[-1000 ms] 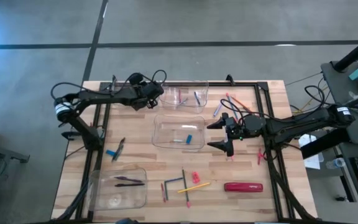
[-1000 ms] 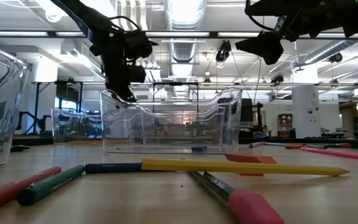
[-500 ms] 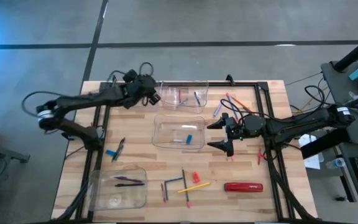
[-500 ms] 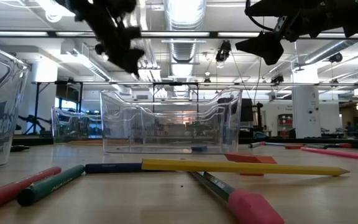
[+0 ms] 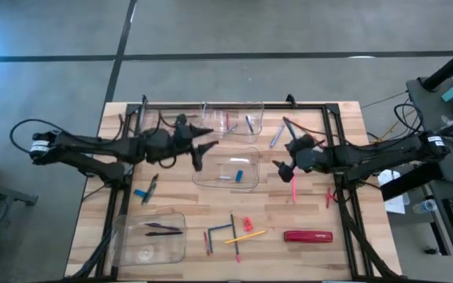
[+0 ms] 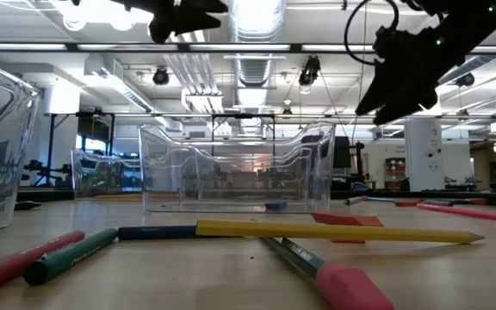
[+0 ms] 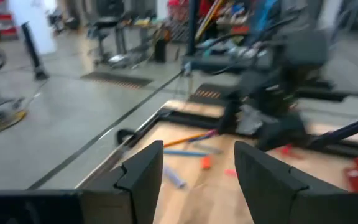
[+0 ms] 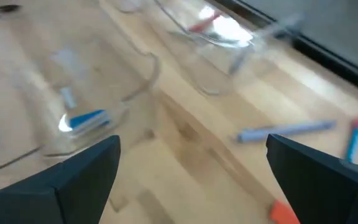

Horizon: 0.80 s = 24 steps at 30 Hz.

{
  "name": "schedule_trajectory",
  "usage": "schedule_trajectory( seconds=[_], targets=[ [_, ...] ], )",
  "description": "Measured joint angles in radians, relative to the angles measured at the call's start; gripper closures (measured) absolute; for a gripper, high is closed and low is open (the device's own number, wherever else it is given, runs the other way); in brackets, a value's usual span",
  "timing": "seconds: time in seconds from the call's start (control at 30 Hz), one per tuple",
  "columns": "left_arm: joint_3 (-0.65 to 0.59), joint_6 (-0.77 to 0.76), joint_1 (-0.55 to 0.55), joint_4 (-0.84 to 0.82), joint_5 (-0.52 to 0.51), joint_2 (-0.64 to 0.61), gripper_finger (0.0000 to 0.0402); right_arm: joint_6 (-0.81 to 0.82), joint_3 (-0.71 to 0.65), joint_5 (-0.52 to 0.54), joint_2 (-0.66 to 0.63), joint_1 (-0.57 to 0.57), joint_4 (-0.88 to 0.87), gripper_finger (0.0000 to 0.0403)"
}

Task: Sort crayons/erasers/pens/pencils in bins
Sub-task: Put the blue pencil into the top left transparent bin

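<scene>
Right now I take the middle bin (image 5: pixel 226 168) as my landmark. Nearest the front edge of the table (image 5: pixel 305 259), on the near side of that bin, lie loose pencils (image 5: pixel 244 235), a small red eraser (image 5: pixel 248 224) and a large red oblong object (image 5: pixel 307 236) off toward the right arm's side. From the low camera I see a yellow pencil (image 6: pixel 338 231) lying across the foreground in front of the bin, with a pink-tipped stick (image 6: pixel 321 271) closer still. A second bin (image 5: pixel 149 237) sits at the near corner on the left arm's side, with dark pens inside. My left gripper (image 5: pixel 200 144) hangs above the middle bin's left end, its jaws partly open with nothing between them; the left wrist camera shows both fingers (image 7: pixel 143 177) some way apart. My right gripper (image 5: pixel 291 156) hovers just beside the bin's right end, over a pink stick (image 5: pixel 293 189) on the wood, jaws likewise apart and empty. Inside the middle bin rests a small blue piece (image 5: pixel 240 174). Beyond it, toward the far edge, stands another bin (image 5: pixel 233 119) holding a few sticks, and loose pens (image 5: pixel 277 137) lie to its right.
</scene>
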Motion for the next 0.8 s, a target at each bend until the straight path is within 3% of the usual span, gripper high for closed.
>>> schedule_trajectory(
  seconds=[0.3,0.6,0.8],
  targets=[
    [-0.054,0.0,-0.074,0.231,0.0,0.132,0.0219,0.187,0.0,-0.083,0.017,-0.107,-0.185,0.0014],
    [-0.055,-0.005,-0.082,0.296,0.0,0.2,0.0219,0.149,0.0,-0.086,0.068,-0.264,-0.206,0.0014],
    [-0.055,-0.025,-0.089,0.298,0.0,0.191,0.0219,0.024,0.0,-0.201,0.127,-0.448,-0.136,0.0014]
  ],
)
